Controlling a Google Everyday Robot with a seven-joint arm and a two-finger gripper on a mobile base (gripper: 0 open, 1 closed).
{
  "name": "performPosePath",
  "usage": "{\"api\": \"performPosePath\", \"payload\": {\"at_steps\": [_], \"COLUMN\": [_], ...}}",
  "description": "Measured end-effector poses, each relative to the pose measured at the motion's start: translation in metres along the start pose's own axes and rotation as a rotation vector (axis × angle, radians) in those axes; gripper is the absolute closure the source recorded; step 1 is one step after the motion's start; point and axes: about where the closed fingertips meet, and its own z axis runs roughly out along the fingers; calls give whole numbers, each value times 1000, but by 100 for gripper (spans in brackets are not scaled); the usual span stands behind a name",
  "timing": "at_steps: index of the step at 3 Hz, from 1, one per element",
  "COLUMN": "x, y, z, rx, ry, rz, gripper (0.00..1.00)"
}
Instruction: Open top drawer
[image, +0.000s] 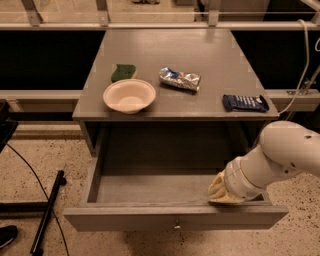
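Observation:
The top drawer (150, 217) is a wide grey drawer pulled far out from under the grey table top (170, 55). Its shallow grey box shows inside, and a small round knob (176, 226) sits at the centre of its front. My gripper (220, 192) is at the end of the white arm, down inside the drawer at its right front corner, just behind the front panel. The arm's wrist leaves the fingers in view.
On the table top stand a cream bowl (129, 95), a green sponge (123, 72), a silver snack packet (179, 78) and a dark blue packet (245, 102). A black stand and cable (47, 212) lie on the speckled floor at the left. A white cable (302, 60) hangs at the right.

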Motion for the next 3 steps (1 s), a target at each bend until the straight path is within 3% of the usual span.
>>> {"api": "performPosePath", "payload": {"at_steps": [1,2,3], "x": [0,7,25], "y": [0,6,16], "z": [-2,-26,-92], "rx": [0,58,212], "ry": [-2,-65,-190], "rz": [1,45,139], "gripper": [100,100,100]}}
